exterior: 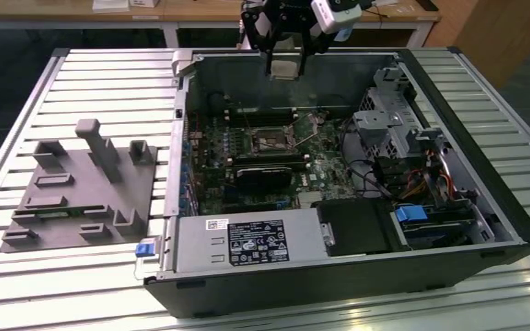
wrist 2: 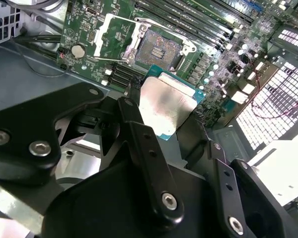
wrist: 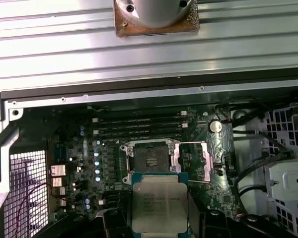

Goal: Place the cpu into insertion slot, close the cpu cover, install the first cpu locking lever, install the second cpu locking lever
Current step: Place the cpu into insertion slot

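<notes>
**Q:** Panel one: where is the claw working?

**A:** In the exterior view I am seeing the claw (exterior: 283,69) hanging over the far wall of the open computer case (exterior: 339,289), well above the green circuit board (exterior: 212,148). The case is lying on the slatted bench (exterior: 90,76). A grey moulded block (exterior: 81,193) is sitting beside it, toward the exterior view's left.

**Q:** What is the claw gripping?

**A:** It is clamping the chip. In the second wrist view its black fingers (wrist 2: 139,134) are pressing on opposite edges of the chip (wrist 2: 166,106), whose dull silver top is facing the camera. In the first wrist view the chip (wrist: 160,208) is sitting between the same fingers.

**Q:** Where is the chip sitting relative to the socket?

**A:** I am holding it in the air, apart from the socket (wrist: 151,161), which is lying bare with its dark centre showing. The cover (wrist: 207,161) is standing swung open just beside the socket. Long memory slots (wrist: 139,124) are running along the socket's other side. The second wrist view is showing the same open socket (wrist 2: 161,49) and cover (wrist 2: 128,48) beyond the chip.
</notes>
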Motion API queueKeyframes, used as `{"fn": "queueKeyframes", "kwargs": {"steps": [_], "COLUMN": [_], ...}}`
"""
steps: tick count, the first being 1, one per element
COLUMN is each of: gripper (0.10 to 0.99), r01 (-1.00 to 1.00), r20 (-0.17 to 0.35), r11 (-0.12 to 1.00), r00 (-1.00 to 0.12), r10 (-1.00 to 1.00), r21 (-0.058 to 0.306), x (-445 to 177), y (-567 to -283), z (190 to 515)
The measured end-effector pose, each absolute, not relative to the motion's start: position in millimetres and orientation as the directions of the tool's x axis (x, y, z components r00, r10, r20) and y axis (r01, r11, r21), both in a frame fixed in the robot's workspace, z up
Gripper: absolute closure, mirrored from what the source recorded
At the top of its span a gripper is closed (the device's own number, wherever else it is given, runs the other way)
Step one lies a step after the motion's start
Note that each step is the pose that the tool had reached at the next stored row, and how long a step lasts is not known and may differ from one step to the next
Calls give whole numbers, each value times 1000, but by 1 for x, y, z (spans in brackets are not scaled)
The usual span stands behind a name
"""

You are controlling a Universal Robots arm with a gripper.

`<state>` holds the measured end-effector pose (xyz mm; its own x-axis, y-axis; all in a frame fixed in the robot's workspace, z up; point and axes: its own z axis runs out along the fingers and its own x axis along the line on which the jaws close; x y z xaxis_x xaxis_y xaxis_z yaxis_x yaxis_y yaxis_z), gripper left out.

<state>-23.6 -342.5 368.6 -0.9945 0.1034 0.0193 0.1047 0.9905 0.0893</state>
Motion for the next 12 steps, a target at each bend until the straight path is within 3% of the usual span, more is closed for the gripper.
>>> {"fn": "queueKeyframes", "kwargs": {"steps": [12], "gripper": [549], "r01": [120], "r20": [19], "r11": [989], "r00": [-993], "r10": [119], "r21": [89], "x": [-24], "y": [-342], "z": [369]}}
